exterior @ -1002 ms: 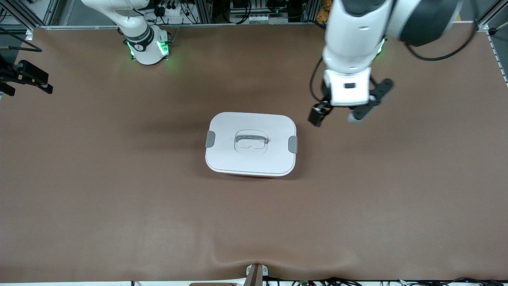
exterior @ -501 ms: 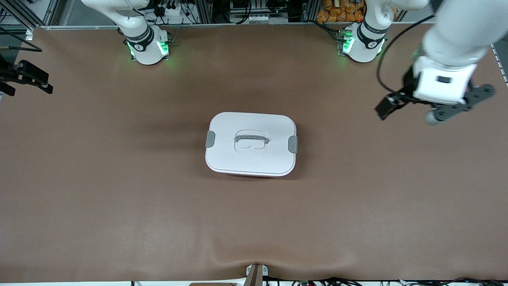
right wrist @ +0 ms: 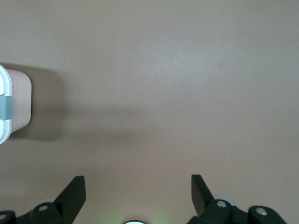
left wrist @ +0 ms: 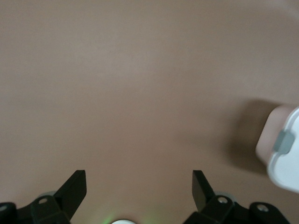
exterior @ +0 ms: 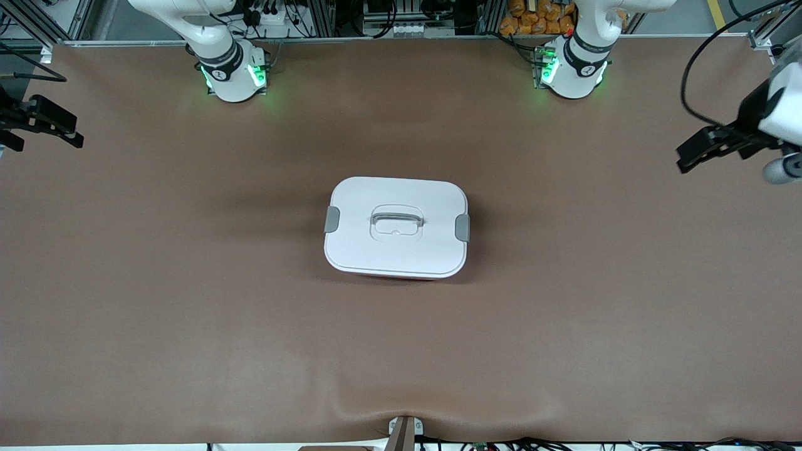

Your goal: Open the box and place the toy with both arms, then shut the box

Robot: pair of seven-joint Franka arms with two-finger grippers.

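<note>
Swinging away from the box (exterior: 396,227), the left gripper (left wrist: 139,189) now hangs over bare table (exterior: 626,282) at the left arm's end, jaws wide open and empty. Box sits mid-table, lid on, well apart from both. Right gripper (right wrist: 138,189) waits at the right arm's end, spread, empty.

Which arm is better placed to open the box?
Neither clearly: left arm and right arm both hang at the table's ends, jaws open, away from the closed box. Each suits the grey clip nearest it.
</note>
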